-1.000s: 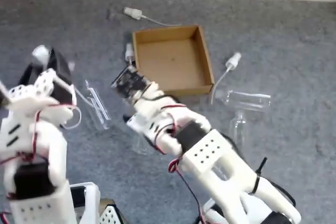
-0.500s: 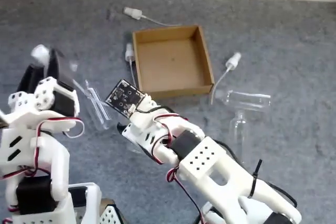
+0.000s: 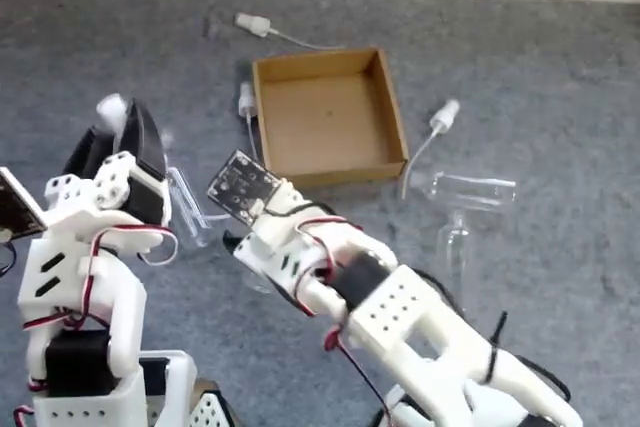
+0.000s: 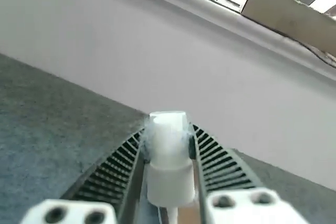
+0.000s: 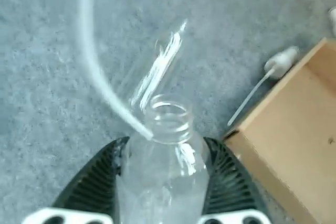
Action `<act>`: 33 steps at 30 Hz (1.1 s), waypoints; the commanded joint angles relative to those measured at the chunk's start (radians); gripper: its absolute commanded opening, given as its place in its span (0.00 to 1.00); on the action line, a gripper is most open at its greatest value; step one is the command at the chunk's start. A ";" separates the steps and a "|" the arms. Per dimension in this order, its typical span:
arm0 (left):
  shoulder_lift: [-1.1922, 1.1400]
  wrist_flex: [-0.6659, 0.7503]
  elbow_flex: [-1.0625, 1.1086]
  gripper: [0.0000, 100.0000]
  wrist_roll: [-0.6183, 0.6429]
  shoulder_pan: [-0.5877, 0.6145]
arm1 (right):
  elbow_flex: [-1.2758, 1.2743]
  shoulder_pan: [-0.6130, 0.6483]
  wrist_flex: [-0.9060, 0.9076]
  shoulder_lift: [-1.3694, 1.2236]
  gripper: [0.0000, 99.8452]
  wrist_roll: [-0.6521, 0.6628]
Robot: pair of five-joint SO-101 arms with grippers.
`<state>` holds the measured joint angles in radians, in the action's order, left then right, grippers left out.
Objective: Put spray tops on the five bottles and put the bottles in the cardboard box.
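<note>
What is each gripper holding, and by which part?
Left gripper: a spray top, by its head. Right gripper: a clear bottle, by its body below the neck.

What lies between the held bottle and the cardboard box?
A loose spray top, its tube pointing toward the bottle; the right wrist view shows it beside the box.

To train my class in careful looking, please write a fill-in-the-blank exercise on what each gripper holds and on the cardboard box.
1. The left gripper is shut on a white plastic ____.
2. The right gripper is shut on a clear, open-mouthed ____.
3. With nothing inside, the brown cardboard box is ____.
Missing words: spray top; bottle; empty.
</note>
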<state>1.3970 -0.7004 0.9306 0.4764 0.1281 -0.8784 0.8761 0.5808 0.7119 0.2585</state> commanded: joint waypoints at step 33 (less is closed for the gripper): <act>-0.240 0.129 -0.102 0.00 -0.012 -0.168 | -0.093 0.004 -0.022 0.196 0.00 -0.008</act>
<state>1.1623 -0.5577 0.7879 0.4764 0.0422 -0.9766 0.8792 0.5808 0.8700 0.2585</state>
